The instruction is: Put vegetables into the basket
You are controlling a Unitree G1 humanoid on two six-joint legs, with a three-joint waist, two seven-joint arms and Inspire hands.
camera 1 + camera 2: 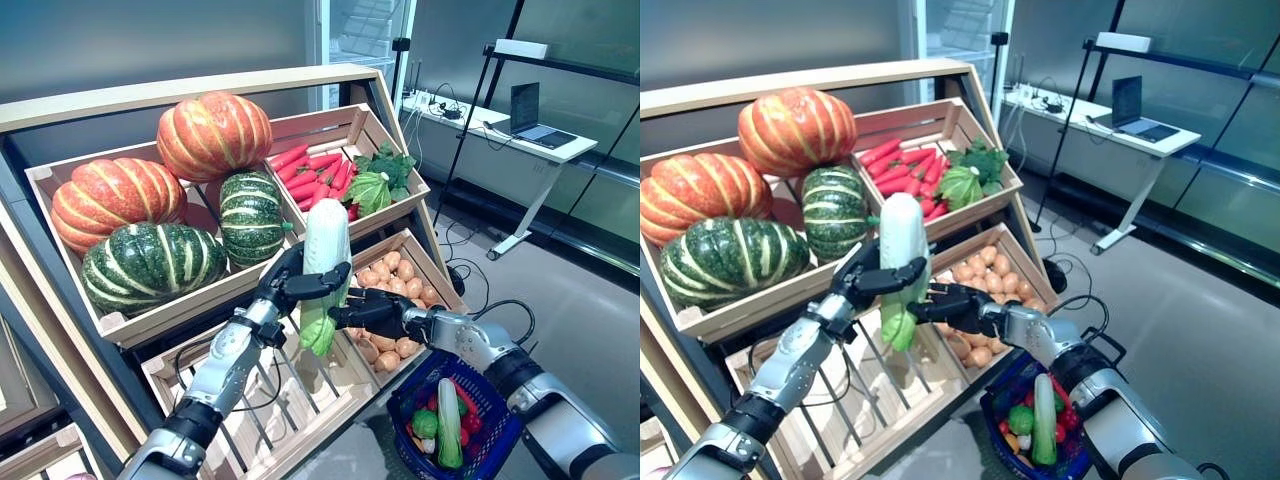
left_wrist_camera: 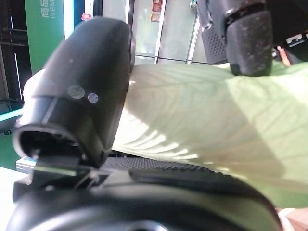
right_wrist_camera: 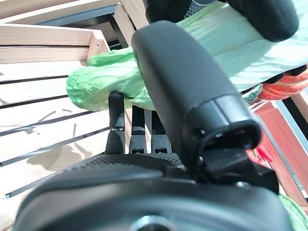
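- Wooden crates form a slanted display stand. The upper left crate holds two orange pumpkins and two dark green striped squashes.
- The upper right crate holds red carrots and leafy greens.
- The lower right crate holds potatoes. The lower left crate shows bare slats.
- A blue basket, by the stand's lower right corner, contains a pale green-white vegetable and small red and green items.
- A napa cabbage is held upright in the air, in front of the lower crates.
- The left robot hand is curled round the cabbage's middle.
- The right robot hand clasps its lower green end, thumb over the leaves.
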